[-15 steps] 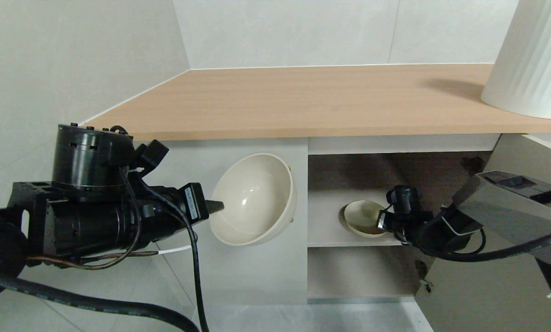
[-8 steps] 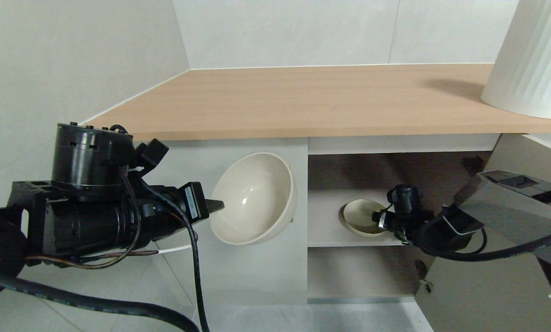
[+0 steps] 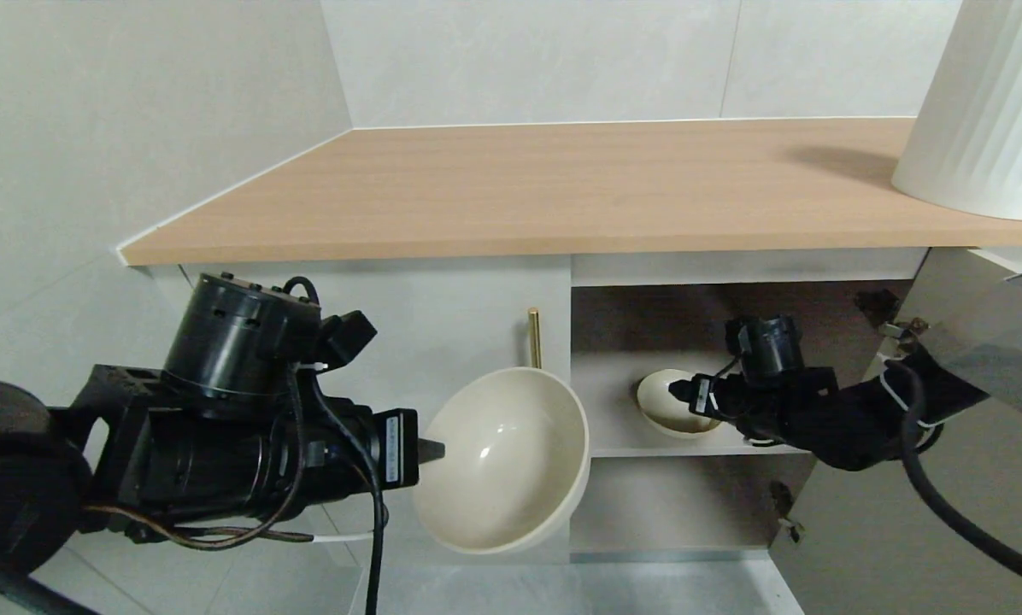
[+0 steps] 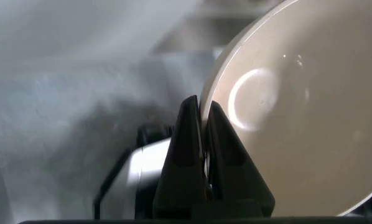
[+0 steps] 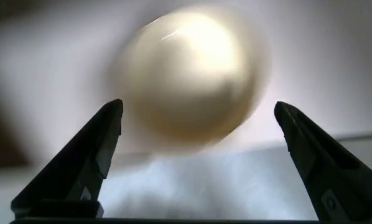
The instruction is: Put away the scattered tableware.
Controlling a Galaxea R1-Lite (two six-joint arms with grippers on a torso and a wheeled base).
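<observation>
Big bowl [image 3: 502,465] + small bowl [image 3: 658,401]: both plain glossy cream. Countertop [image 3: 562,188] light wood w/ fine grain; ribbed container [image 3: 981,111] white w/ vertical ridges; cabinet door [image 3: 468,316] pale grey, its handle [image 3: 533,337] brass. Left gripper [image 3: 430,450] & right gripper [image 3: 690,400] black.

A light wooden countertop [image 3: 562,188] runs from left to right, meeting pale tiled walls [image 3: 528,60] at the far left corner. A white ribbed cylindrical vessel [image 3: 981,111] stands on it at the far right. Below the counter's near edge, a closed pale grey cabinet door [image 3: 443,316] carries a slim upright brass handle [image 3: 533,337] at its right edge. Grey floor tiles [image 3: 562,589] lie nearest.
</observation>
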